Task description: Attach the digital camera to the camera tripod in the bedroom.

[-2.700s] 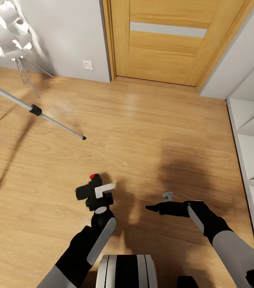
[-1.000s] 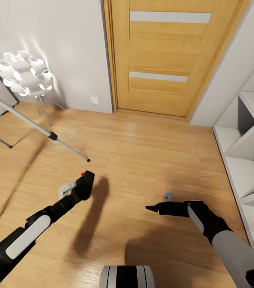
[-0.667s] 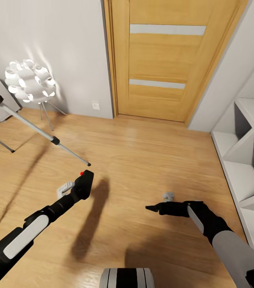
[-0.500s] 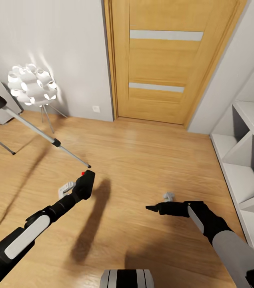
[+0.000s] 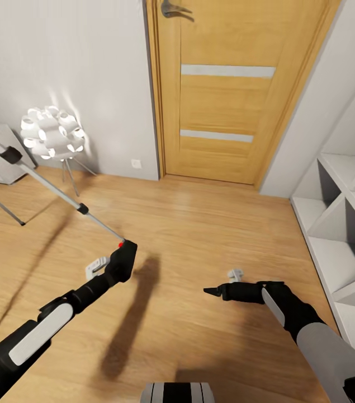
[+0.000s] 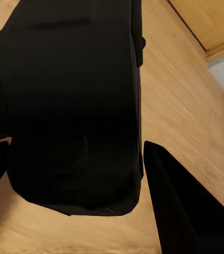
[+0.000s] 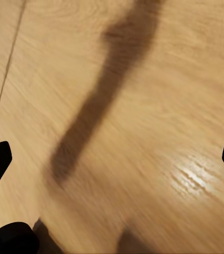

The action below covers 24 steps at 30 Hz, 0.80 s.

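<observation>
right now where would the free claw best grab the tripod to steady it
Judging from the head view, take the camera tripod by its nearest silver leg, just above the black joint, coming in from the side across the leg. The leg is a thin slanted tube, so a claw closes around it easily. The right claw is free; the left claw holds the digital camera.

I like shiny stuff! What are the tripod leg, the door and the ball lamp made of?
The camera tripod leg looks like thin silver metal with a dull sheen and black joints, probably plastic. The door looks like smooth varnished wood with visible grain and pale strips. The ball lamp looks like matte white tubes, maybe paper or plastic; I can't tell which.
</observation>
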Available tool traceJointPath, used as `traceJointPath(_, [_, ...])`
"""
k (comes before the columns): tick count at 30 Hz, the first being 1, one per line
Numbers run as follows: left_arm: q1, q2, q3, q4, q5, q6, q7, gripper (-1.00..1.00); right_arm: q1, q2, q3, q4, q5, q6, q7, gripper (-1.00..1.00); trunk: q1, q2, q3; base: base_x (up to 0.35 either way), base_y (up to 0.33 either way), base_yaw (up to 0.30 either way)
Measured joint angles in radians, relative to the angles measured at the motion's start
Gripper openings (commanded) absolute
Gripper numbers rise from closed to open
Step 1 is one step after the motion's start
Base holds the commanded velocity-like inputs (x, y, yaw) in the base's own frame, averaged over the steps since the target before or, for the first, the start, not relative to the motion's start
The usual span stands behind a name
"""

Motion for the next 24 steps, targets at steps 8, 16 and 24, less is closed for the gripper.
traceJointPath(8, [0.000,-0.001,-0.039,-0.002,-0.002,-0.001,-0.003,-1.00,0.000,0.000,0.000,0.000,0.000,0.001,0.001,1.00,-0.004,0.002,0.031,0.000,0.000,0.000])
traceJointPath(16, [0.000,-0.004,-0.042,-0.002,-0.002,-0.001,-0.004,-1.00,0.000,0.000,0.001,0.000,0.001,0.002,-0.001,1.00,-0.007,0.004,0.062,0.000,0.000,0.000])
traceJointPath(24, [0.000,-0.020,-0.043,-0.001,-0.001,-0.001,-0.004,-1.00,0.000,0.000,0.001,0.000,0.001,0.002,-0.003,1.00,-0.011,0.006,0.093,0.000,0.000,0.000])
